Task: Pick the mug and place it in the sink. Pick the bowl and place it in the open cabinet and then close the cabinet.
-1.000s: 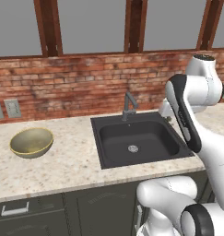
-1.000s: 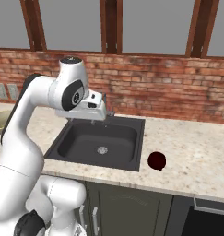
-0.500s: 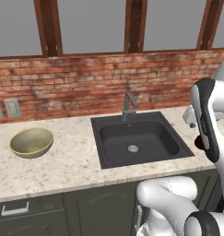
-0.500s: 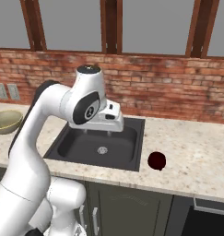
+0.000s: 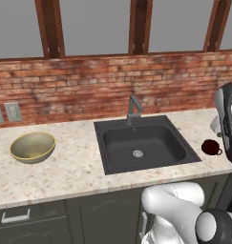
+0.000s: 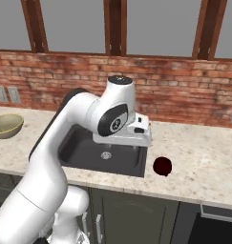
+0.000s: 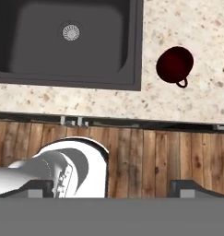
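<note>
**Pincer wide over the tabletop edge, mug not yet taken**

Pincer (image 7: 111, 186) stands wide and empty, its 2 tips apart at the bottom of the hand view, above the tabletop (image 7: 104, 99) front edge. The mug (image 7: 174, 64) sits upright on the tabletop just right of the sink (image 7: 85, 55), handle toward the front. Step 1, picking the mug, looks barely begun; next the pincer likely needs to shift over it and descend. The bowl (image 5: 33, 147) waits far left. The cabinet is below the tabletop.

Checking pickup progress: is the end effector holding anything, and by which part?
Nothing is held. The end effector is open and empty, apart from the mug, which sits on the counter.
</note>
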Available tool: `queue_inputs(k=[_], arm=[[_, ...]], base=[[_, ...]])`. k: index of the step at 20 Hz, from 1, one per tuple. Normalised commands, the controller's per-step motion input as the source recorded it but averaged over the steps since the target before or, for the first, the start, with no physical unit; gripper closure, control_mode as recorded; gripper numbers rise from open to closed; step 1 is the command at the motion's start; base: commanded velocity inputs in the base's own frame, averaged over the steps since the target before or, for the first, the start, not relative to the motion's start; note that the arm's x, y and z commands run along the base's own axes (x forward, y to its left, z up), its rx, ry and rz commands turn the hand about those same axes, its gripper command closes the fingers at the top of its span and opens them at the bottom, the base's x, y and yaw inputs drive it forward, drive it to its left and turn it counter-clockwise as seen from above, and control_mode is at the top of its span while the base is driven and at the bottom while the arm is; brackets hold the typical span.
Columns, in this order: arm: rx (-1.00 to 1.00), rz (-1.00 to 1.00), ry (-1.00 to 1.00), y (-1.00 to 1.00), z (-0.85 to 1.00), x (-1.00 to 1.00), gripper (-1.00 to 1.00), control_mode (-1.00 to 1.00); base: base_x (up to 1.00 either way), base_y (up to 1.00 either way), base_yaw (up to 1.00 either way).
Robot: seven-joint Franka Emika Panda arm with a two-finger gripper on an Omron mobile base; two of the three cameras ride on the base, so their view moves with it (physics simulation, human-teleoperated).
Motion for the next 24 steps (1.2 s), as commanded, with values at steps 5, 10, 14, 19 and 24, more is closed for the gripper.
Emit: queue_inputs(k=[5,10,14,19,24], arm=[[0.0,0.01,0.28,-0.49,-0.08,0.0,-1.0,-1.0],[0.0,0.04,0.3,-0.41,-0.22,0.0,-1.0,-1.0],[0.0,0.13,0.14,-0.29,-0.33,0.0,-1.0,-1.0],[0.12,0.14,0.05,-0.2,-0.37,0.06,-1.0,-1.0],[0.13,0.1,0.0,-0.06,-0.35,0.14,-1.0,-1.0]], base=[[0.0,0.0,0.0],[0.0,0.0,0.0],[0.0,0.0,0.0],[0.0,0.0,0.0],[0.0,0.0,0.0]])
